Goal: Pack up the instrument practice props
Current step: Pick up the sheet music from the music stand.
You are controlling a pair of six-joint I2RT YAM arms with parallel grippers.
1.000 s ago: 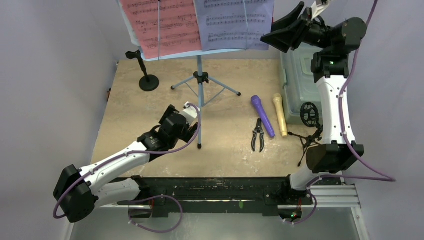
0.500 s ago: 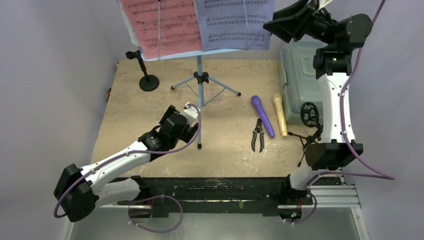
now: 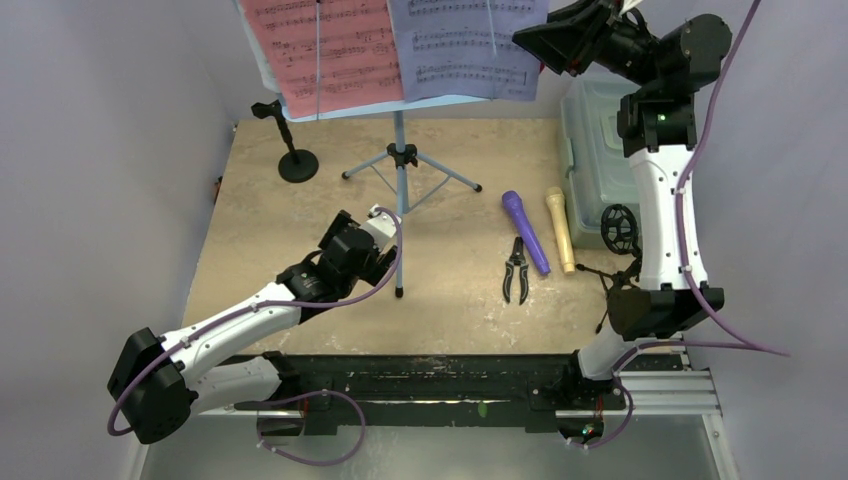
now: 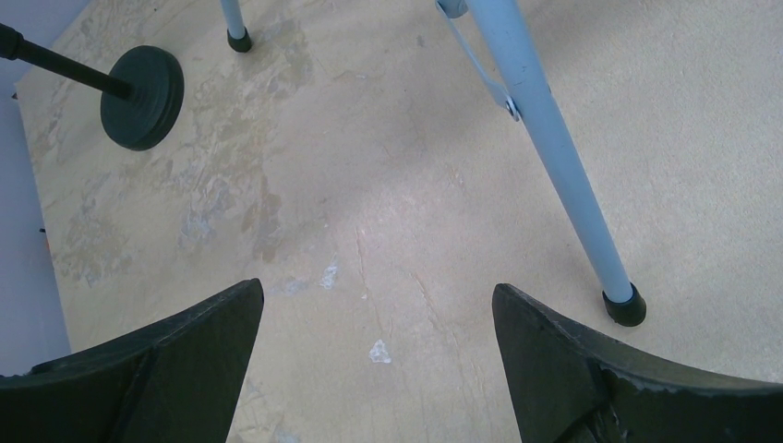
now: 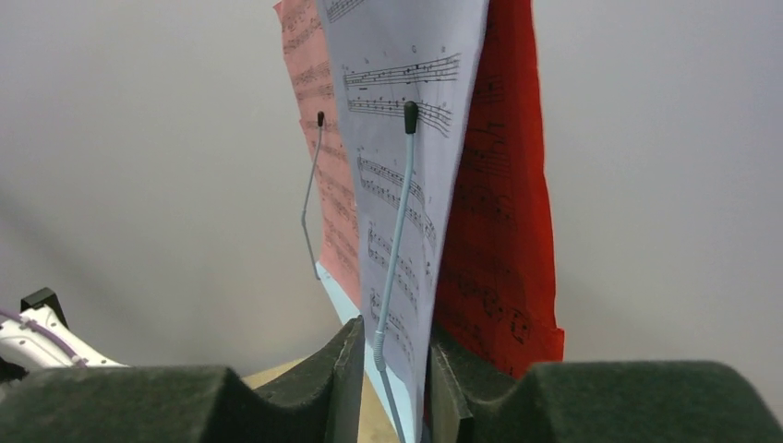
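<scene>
Where the white page [image 3: 465, 45] stands: twelve o'clock, propped on the music desk [image 3: 440, 101]; we judge it first to go.
Right gripper [image 5: 392, 355]: narrow, astride its three-o'clock edge; we cannot tell if it pinches.
Left gripper [image 4: 377, 291]: spread wide, empty, by the six-o'clock leg [image 4: 563, 175], perhaps to steady it.

The right gripper [image 5: 397, 355] shows as two dark, foam-like fingers [image 5: 277, 397] along the bottom edge, their jaws narrowly apart on either side of a white paper sheet-music page [image 5: 415, 55] printed with staves. A thin light-blue wire page retainer with a black tip [image 5: 397, 221] runs up the page's face, its foot in the same gap. Whether the fingers press the page cannot be told. A red paper sheet-music page [image 5: 494, 231] hangs just behind it to the right, and a paler red sheet [image 5: 309, 55] lies further left, crossed by a second thin wire retainer [image 5: 309, 185]. Behind is a plain grey wall [image 5: 138, 138].
</scene>
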